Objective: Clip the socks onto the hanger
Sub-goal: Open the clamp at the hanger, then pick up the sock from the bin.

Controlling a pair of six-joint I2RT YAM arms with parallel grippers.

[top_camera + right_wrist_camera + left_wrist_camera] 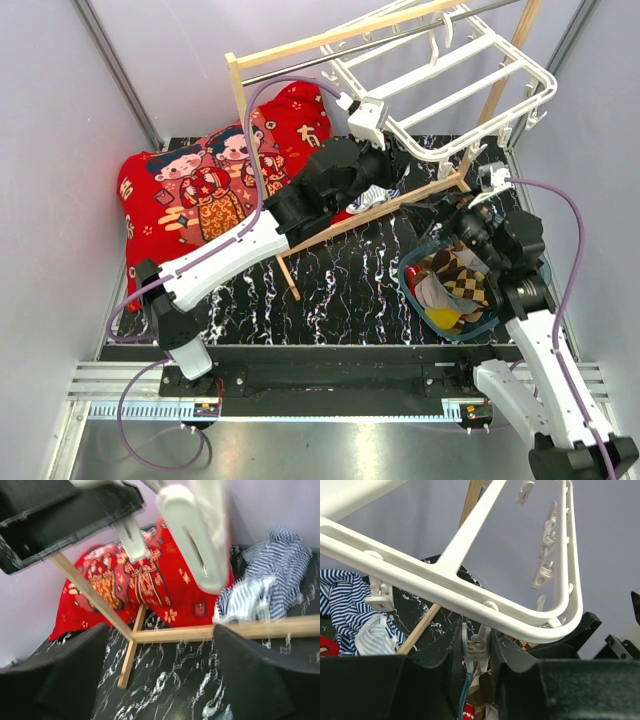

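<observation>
The white grid hanger (440, 85) hangs from the wooden rack at the back right, small clip pegs dangling from its bars. My left gripper (477, 641) reaches up under the hanger's near bar (470, 592) and is shut on one white clip peg (476, 647). Diamond-checkered socks (455, 280) lie in a blue-rimmed basket (412, 292) at the right; a brown and tan sock (482, 680) shows below the peg. My right gripper (165, 670) is open with nothing between its fingers, above the table just beside the basket (470, 205).
The light wooden rack's base bars (400, 205) cross the marbled black table (175, 690). A blue-and-white striped cloth (270, 575) lies beyond the bar, a red printed cloth (210, 180) at the back left. Grey walls close both sides.
</observation>
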